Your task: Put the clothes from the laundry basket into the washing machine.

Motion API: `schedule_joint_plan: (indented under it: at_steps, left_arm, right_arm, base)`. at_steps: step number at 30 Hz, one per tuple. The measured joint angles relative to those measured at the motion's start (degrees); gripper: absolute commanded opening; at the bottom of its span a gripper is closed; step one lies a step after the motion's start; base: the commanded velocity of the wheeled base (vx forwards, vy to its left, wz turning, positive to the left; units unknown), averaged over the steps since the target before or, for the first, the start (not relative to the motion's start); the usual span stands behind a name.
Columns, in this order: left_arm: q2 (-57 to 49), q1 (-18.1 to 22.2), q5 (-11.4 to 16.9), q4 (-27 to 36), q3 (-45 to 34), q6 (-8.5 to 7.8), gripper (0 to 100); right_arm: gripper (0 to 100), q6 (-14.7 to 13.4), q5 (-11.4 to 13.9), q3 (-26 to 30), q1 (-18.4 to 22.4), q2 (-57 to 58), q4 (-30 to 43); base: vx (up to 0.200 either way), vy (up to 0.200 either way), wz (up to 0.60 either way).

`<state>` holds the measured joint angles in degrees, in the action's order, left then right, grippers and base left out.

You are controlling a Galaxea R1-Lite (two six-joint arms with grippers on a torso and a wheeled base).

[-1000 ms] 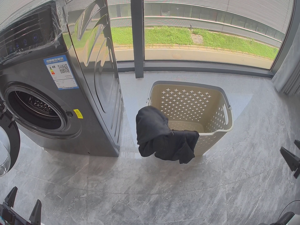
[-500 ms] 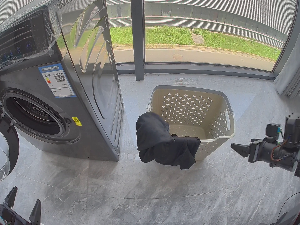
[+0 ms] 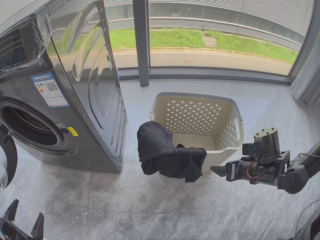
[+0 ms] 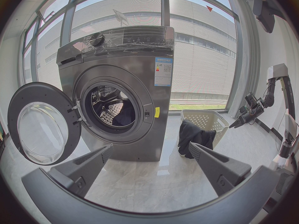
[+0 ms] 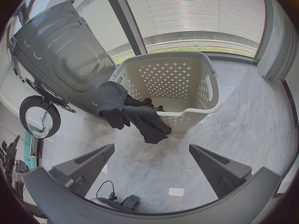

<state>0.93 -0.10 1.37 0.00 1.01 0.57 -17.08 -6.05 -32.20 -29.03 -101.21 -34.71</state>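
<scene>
One black cloth garment drapes over the cream perforated plastic basket rim, while left gripper and right gripper gape wide, empty.

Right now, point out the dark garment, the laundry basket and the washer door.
dark garment (image 3: 160,150), head view, fold over rim.
laundry basket (image 3: 193,117), head view, back wall.
washer door (image 4: 42,131), left wrist view, glass window.

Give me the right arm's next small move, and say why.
Probably ease the right gripper leftward onto the black garment and close on it. The gripper is open and apart from the cloth, pointing toward it. The garment hangs over the near rim of the laundry basket, partly outside it, so a fold looks easy to pinch.
</scene>
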Motion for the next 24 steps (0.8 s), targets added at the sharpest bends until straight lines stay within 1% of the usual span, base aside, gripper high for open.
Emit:
schedule_joint_plan:
  at_steps: [2,8,14,21,24]
  left_arm:
    - [0.0,-0.01,-0.02,0.0,0.0,0.02,100]
    - [0.0,-0.04,-0.02,0.0,0.0,0.07,100]
    - [0.0,-0.04,-0.04,0.0,0.0,0.09,100]
    - [0.0,-0.04,-0.04,0.0,0.0,0.11,100]
    - [0.0,-0.04,-0.04,0.0,0.0,0.11,100]
  right_arm:
    - [100,-0.77,-0.71,-1.16,-0.68,-1.85,0.0]
    - [100,-2.43,-1.19,-4.63,-2.06,-7.03,0.0]
    - [100,-4.89,-1.37,-8.53,-3.63,-12.06,-0.02]
    - [100,-5.74,-1.41,-12.67,-4.24,-17.57,-0.18]
    - [100,-6.68,-1.43,-14.58,-4.32,-19.86,-1.74]
  base:
    - [0.2,0.0,0.0]
    - [0.0,0.0,0.0]
    - [0.0,0.0,0.0]
    - [0.0,0.0,0.0]
    - [0.0,0.0,0.0]
